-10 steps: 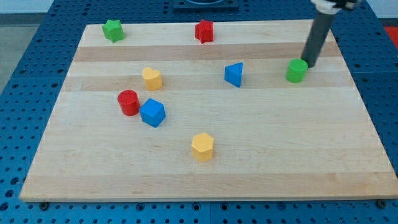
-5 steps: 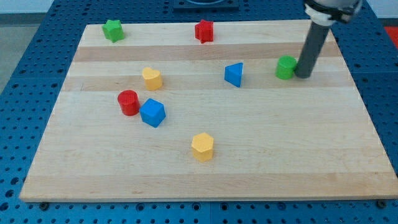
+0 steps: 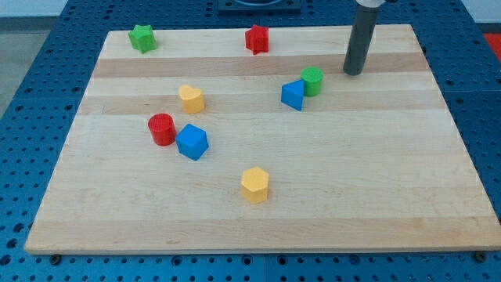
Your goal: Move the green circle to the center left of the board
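Note:
The green circle (image 3: 312, 81) is a short green cylinder on the wooden board (image 3: 352, 172), right of centre in the upper part. It touches the upper right side of a blue triangular block (image 3: 293, 95). My tip (image 3: 353, 73) stands on the board to the right of the green circle, a short gap away and slightly higher in the view. The dark rod rises from it out of the view's top.
A green star (image 3: 142, 37) sits at the top left, a red star-like block (image 3: 257, 38) at the top middle. A yellow heart-like block (image 3: 191, 99), a red cylinder (image 3: 161, 128) and a blue block (image 3: 192, 142) cluster left of centre. A yellow hexagon (image 3: 255, 185) lies lower centre.
My tip swept left and pushed the green circle leftwards from the right side until it met the blue triangle. The tip now stands apart from it. The other blocks stayed put.

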You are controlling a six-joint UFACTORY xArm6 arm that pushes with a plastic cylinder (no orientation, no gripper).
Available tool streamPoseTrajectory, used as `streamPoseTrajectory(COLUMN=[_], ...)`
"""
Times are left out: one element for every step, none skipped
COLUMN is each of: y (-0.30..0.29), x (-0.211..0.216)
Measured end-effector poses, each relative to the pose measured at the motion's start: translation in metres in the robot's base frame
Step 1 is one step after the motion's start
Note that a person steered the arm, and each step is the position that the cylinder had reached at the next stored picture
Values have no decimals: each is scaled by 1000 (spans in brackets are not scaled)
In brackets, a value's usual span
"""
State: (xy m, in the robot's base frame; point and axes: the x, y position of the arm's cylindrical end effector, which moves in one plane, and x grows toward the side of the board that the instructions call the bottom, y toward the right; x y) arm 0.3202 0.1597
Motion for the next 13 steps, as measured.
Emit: streamPoseTrajectory(y=[-23,-44,-52,-52,-52,-71,-101,-110,-130,-159,-180,-157,-140], x=[7,11,15,29,41,41,35,-8,-26,-26,-24,-24,0])
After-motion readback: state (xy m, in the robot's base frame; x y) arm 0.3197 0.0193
